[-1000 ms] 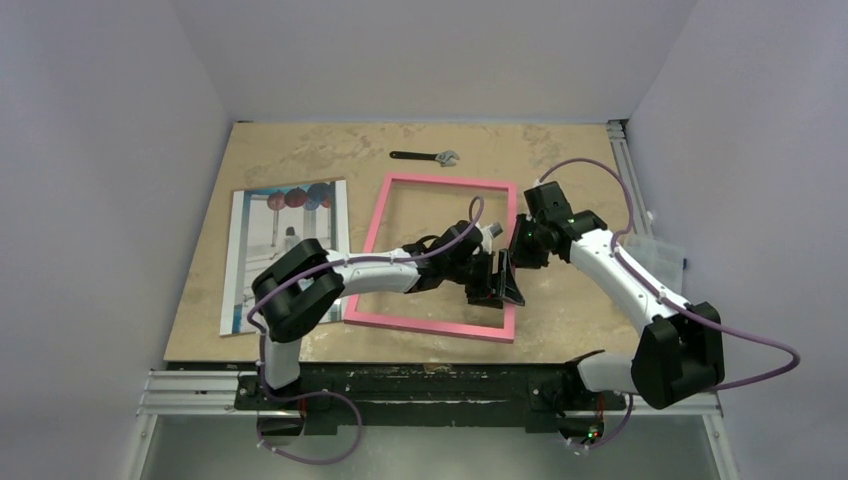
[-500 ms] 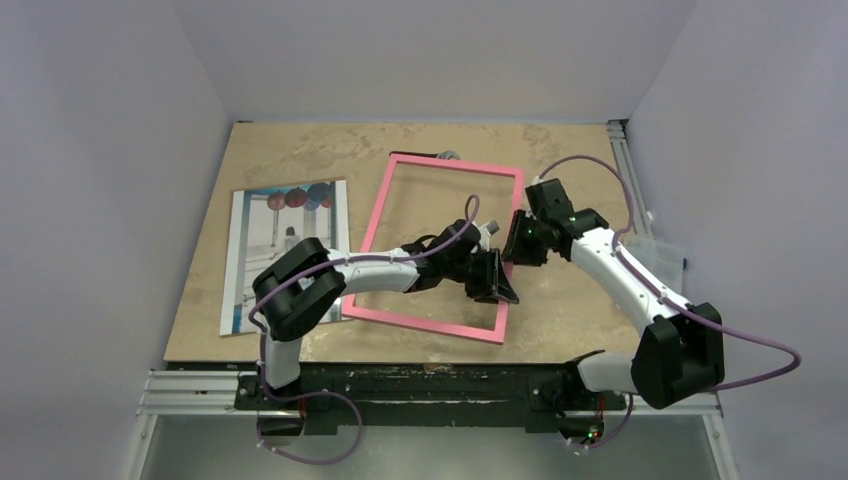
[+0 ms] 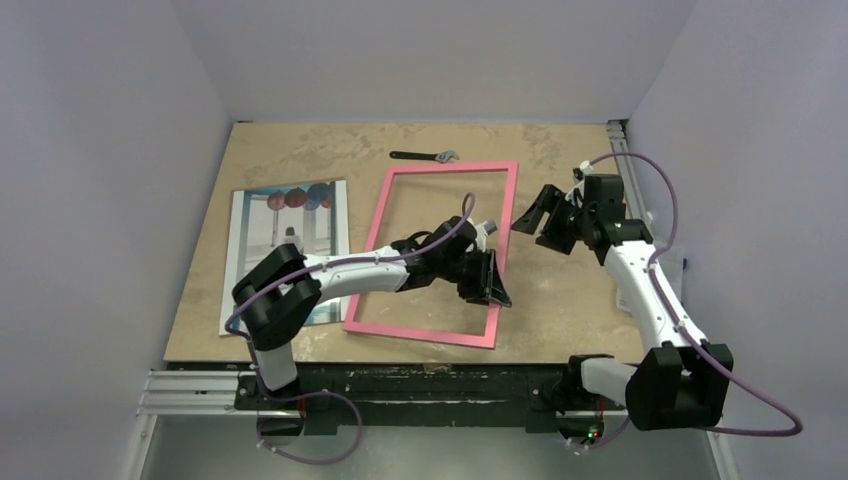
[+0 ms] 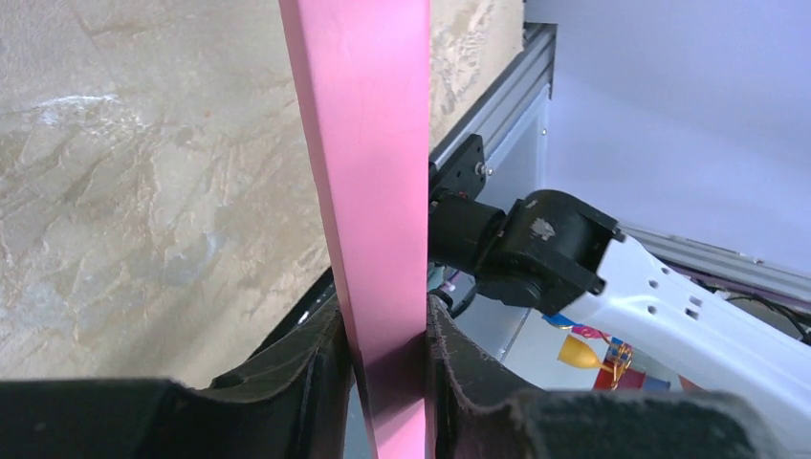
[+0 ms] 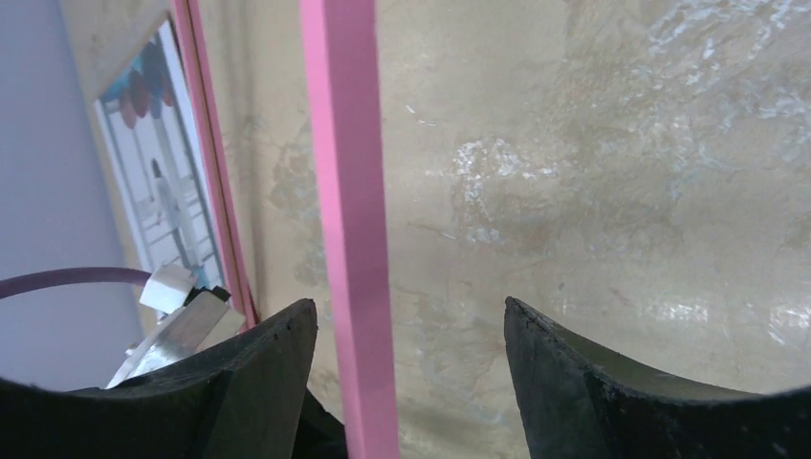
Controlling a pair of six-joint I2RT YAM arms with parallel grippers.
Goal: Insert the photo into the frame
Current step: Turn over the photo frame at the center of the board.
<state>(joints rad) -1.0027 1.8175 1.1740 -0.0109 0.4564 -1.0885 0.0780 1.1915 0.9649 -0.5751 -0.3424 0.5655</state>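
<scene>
Frame [image 3: 420,335]: mid-table, pink face up. Left arm stretched low toward 2 o'clock across frame opening. Left gripper [image 3: 492,288] clamped on frame's right rail, near lower corner. Right arm bent, wrist pointing 9 o'clock. Right gripper [image 3: 528,212] spread wide, holding nothing, just off frame's right rail at 3 o'clock. Photo [image 3: 285,215] flat, face up, at frame's 9 o'clock, partly under left arm.

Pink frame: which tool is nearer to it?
Left. The left tool grips the frame's right edge; the right tool hangs open just beyond that edge, not touching.
</scene>
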